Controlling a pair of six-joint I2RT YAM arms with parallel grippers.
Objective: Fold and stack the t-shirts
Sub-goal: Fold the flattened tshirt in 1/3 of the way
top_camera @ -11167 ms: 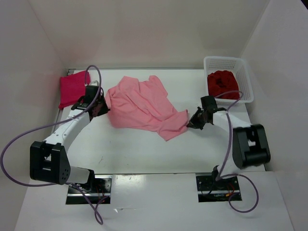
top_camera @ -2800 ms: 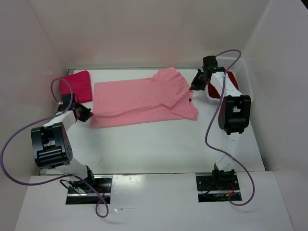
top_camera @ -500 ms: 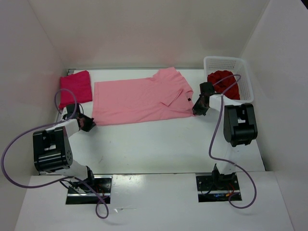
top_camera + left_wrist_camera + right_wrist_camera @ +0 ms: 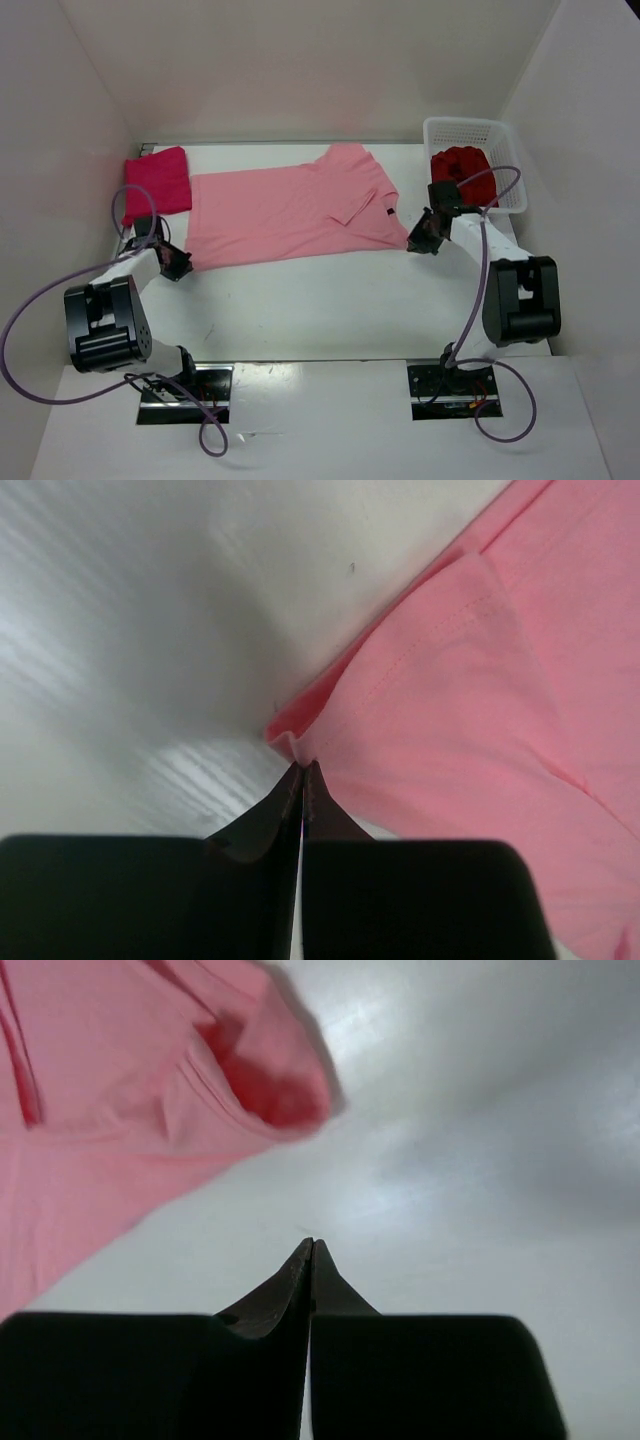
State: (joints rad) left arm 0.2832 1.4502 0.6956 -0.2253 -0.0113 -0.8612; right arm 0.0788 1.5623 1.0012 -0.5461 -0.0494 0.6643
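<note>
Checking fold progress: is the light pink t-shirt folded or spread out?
Spread out: the light pink t-shirt lies open and flat across the table, with only a small flap near its right end turned over.

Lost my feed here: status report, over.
Left gripper shut at salmon shirt corner. Right gripper shut, off the cloth. Shirt spread out, not yet folded. Nothing blocking.

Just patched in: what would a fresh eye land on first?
The salmon pink t-shirt lies flat centrally on the table, with a folded magenta t-shirt at the far left and a crimson t-shirt in the white basket far right. Both claws are shut: the left claw at the pink shirt's corner, the right claw over bare table.
</note>
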